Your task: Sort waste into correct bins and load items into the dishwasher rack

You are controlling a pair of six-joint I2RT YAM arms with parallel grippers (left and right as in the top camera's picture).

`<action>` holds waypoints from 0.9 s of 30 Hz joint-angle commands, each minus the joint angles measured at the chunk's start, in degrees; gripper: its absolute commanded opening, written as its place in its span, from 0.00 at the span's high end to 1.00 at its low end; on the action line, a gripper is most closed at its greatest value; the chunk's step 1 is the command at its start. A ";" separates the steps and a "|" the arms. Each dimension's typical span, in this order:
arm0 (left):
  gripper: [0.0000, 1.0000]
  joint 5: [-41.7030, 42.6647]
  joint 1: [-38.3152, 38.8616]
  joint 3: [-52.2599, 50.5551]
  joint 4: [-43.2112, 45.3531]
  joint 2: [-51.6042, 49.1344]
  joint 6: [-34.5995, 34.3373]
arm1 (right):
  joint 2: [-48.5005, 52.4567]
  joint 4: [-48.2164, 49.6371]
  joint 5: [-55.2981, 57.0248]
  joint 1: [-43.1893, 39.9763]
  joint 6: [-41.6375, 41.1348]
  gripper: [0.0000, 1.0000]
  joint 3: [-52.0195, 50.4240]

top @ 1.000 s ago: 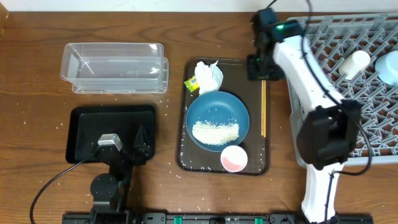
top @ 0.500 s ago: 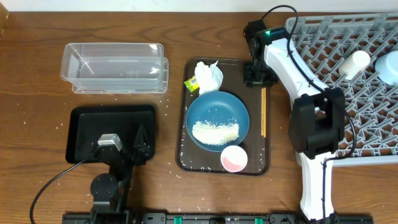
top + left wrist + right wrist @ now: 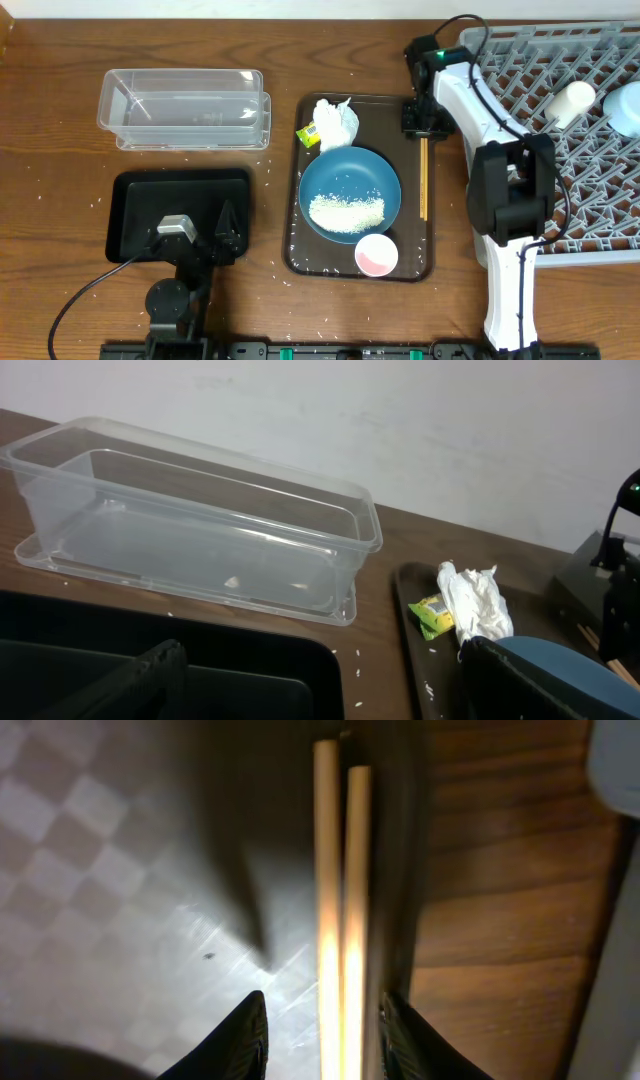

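The wooden chopsticks (image 3: 423, 180) lie along the brown tray's (image 3: 414, 258) right edge, long axis running top to bottom of the frame — the right gripper (image 3: 323, 1012) straddles their upper end, fingers (image 3: 245, 1045) parted either side, nothing clamped yet.

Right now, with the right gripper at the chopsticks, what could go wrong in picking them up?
1. The right gripper straddles both chopsticks, jaws open, near their far end; held so far off-centre they may tilt or slip.
2. They lie close beside the brown tray rim; the finger on that side may catch it, or the grip take one stick only.
3. A swinging stick could scatter rice from the blue dish.
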State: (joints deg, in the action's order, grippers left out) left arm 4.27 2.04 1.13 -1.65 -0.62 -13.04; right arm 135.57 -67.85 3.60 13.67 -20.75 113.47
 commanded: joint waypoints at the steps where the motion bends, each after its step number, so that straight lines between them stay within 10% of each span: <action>1: 0.11 0.59 0.28 -0.90 -2.03 0.37 0.98 | 0.22 0.24 0.11 -0.26 0.26 0.68 -0.35; 27: 0.10 0.59 0.28 -0.90 -2.03 0.37 0.98 | 0.22 6.60 -2.16 0.59 0.63 0.68 -7.56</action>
State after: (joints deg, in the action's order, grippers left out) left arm 4.27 2.07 1.13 -1.65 -0.62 -13.04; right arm 134.50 -61.14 1.08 14.26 -20.36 107.92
